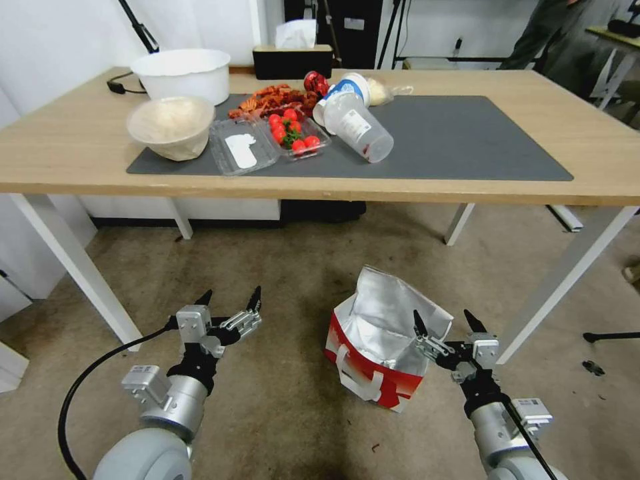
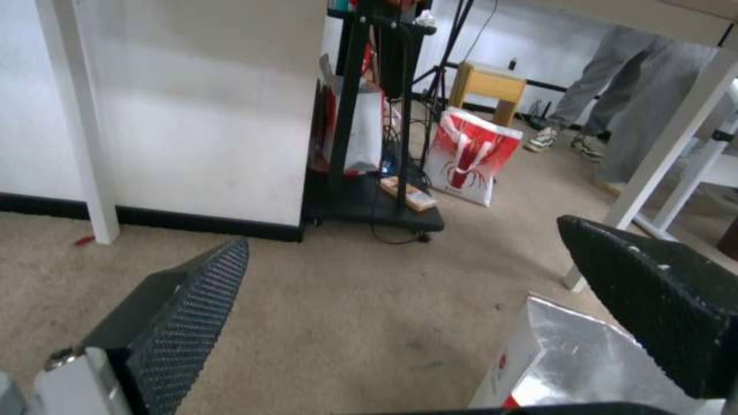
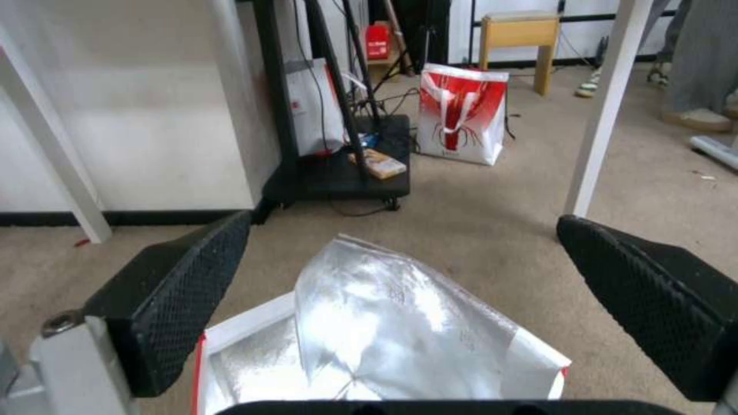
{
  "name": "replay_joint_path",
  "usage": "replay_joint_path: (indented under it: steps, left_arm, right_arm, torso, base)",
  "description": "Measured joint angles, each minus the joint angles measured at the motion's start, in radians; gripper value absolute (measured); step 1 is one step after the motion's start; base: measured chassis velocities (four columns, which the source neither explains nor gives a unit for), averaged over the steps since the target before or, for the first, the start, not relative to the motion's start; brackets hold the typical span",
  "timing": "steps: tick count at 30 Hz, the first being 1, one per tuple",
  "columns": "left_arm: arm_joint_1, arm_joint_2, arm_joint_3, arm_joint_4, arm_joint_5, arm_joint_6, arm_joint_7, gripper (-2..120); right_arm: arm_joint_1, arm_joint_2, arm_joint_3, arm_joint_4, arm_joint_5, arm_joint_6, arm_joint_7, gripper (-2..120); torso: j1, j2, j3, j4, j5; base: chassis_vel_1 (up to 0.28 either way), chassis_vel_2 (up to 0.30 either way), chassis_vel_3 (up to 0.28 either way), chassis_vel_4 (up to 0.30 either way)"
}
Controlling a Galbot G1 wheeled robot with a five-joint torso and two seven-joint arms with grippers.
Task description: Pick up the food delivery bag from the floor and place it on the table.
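While the food delivery bag sits on the floor in front of the surface, its silver lining gaping upward, the right pincer hovers at its near right edge with fingers spread wide, grasping nothing. To the bag's left, well apart, the left pincer hangs above the carpet, likewise released and empty.
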Motion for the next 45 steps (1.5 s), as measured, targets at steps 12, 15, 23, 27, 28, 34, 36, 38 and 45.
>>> replay_joint_path:
  steps: [12,15,23,27,28,34,36,38,45]
  left_arm:
    - [0.002,-0.007,-0.004,0.0,0.003,0.001,0.007,100]
    - [0.002,-0.008,-0.004,-0.001,0.003,0.001,0.007,100]
    - [0.004,-0.005,-0.006,-0.007,0.003,0.002,0.007,100]
    - [0.008,-0.004,-0.008,-0.012,0.003,0.002,0.007,100]
    - [0.008,-0.004,-0.008,-0.012,0.003,0.002,0.007,100]
    - [0.01,-0.004,-0.008,-0.016,0.003,0.001,0.008,100]
    - [0.011,-0.004,-0.008,-0.016,0.003,0.001,0.008,100]
    - [0.013,-0.004,-0.011,-0.02,0.002,0.0,0.008,100]
    - [0.014,-0.001,-0.014,-0.024,-0.001,0.0,0.009,100]
  right_arm:
    - [0.01,-0.008,0.003,-0.003,0.008,-0.009,0.0,100]
    - [0.009,-0.007,0.002,-0.003,0.008,-0.009,-0.001,100]
    - [0.007,-0.004,0.003,0.001,0.007,-0.008,-0.001,100]
    - [0.003,-0.001,0.003,0.005,0.005,-0.005,-0.001,100]
    - [0.003,-0.001,0.003,0.005,0.005,-0.005,-0.001,100]
    - [0.0,-0.001,0.004,0.008,0.004,-0.003,-0.002,100]
    - [-0.001,-0.001,0.005,0.008,0.004,-0.003,-0.002,100]
    - [-0.001,-0.002,0.005,0.008,0.004,-0.003,-0.002,100]
    - [-0.008,-0.003,0.005,0.009,0.002,0.003,-0.004,100]
  torso:
    - [-0.013,-0.051,-0.038,0.0,0.0]
    - [-0.014,-0.061,-0.046,0.0,0.0]
    - [-0.021,-0.091,-0.07,0.0,-0.0001]
    - [-0.024,-0.109,-0.084,0.0,0.0]
    - [-0.024,-0.109,-0.084,0.0,0.0]
    - [-0.029,-0.133,-0.104,0.0,-0.0001]
    - [-0.03,-0.137,-0.107,0.0,0.0]
    - [-0.032,-0.147,-0.115,0.0,0.0]
    - [-0.036,-0.177,-0.142,0.0001,0.0]
  base:
    - [0.0,0.0,0.0,0.0]
    - [0.0,0.0,0.0,0.0]
    - [0.0,0.0,0.0,0.0]
    - [0.0,0.0,0.0,0.0]
    - [0.0,0.0,0.0,0.0]
    - [0.0,0.0,0.0,0.0]
    - [0.0,0.0,0.0,0.0]
    - [0.0,0.0,0.0,0.0]
    - [0.0,0.0,0.0,0.0]
